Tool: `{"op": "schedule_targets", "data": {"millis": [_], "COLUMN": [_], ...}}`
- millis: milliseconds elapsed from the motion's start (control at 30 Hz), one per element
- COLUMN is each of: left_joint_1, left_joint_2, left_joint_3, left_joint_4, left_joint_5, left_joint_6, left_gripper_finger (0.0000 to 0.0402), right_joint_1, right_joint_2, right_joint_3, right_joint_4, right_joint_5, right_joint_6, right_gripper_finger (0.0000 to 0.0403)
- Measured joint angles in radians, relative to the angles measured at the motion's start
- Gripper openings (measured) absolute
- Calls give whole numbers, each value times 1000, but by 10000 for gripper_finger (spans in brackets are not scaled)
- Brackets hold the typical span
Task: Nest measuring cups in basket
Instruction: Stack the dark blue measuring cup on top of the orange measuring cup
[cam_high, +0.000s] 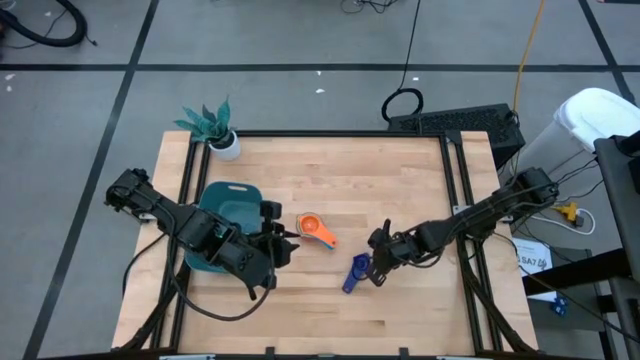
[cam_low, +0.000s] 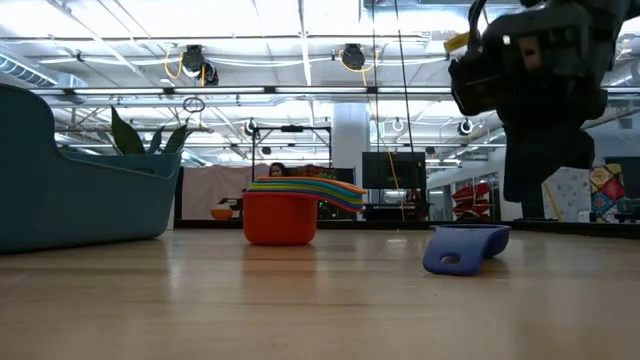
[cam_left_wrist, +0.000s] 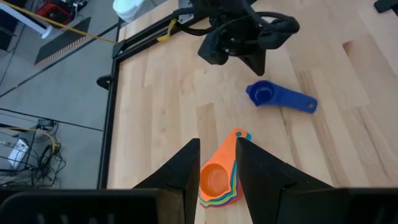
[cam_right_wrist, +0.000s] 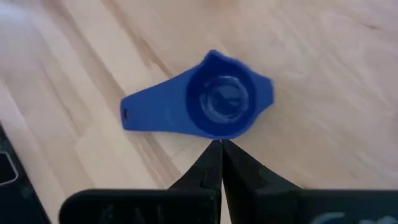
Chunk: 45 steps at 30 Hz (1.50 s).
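Near the middle of the worktop (cam_high: 400, 300) sits a nested stack of measuring cups (cam_high: 316, 229), orange cup on top, with red, yellow, green and light blue edges showing beneath it in the low view. Stack handles point toward the right and near side in the high view.

Dark blue cup (cam_high: 356, 271) lies alone on the wood, to the right of and nearer than the stack, well apart from it. Bowl faces up in the right wrist view; handle runs toward the near edge in the high view.

Basket (cam_high: 225, 205), dark teal, sits left of the stack, partly covered by the left arm. Whether any cup is inside cannot be told.

Left end effector (cam_high: 284, 238): just left of the stack, between basket and cups, fingers (cam_left_wrist: 180, 174) spread, with the orange cup framed in the gap as the wrist camera sees it. Nothing pinched.

Right end effector (cam_high: 378, 262): just right of the dark blue cup, raised off the wood in the low view. Fingers pressed together, tips meeting just beside the bowl rim in the right wrist view, holding nothing.

Small white pot with a teal plant (cam_high: 218, 131) stands at the far left corner.
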Motion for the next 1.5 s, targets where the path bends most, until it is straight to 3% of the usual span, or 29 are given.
{"op": "schedule_targets", "data": {"millis": [167,500,667,967,1500], "left_joint_1": [0,0,0,0,-1], "left_joint_2": [0,0,0,1,1], "left_joint_3": [0,0,0,0,0], "left_joint_4": [-1,-1,-1,-1,-5], "left_joint_5": [0,0,0,0,0], "left_joint_6": [18,58,73,77,83], "left_gripper_finger": [106,106,106,106,106], "right_joint_1": [-9,-9,-9,-15,-77], "right_joint_2": [0,0,8,92,88], "right_joint_3": [-16,-35,-35,-35,-35], "right_joint_4": [-56,12,41,56,134], "right_joint_5": [26,3,3,1,3], "right_joint_6": [31,116,146,150,87], "right_gripper_finger": [22,150,190,191,189]}}
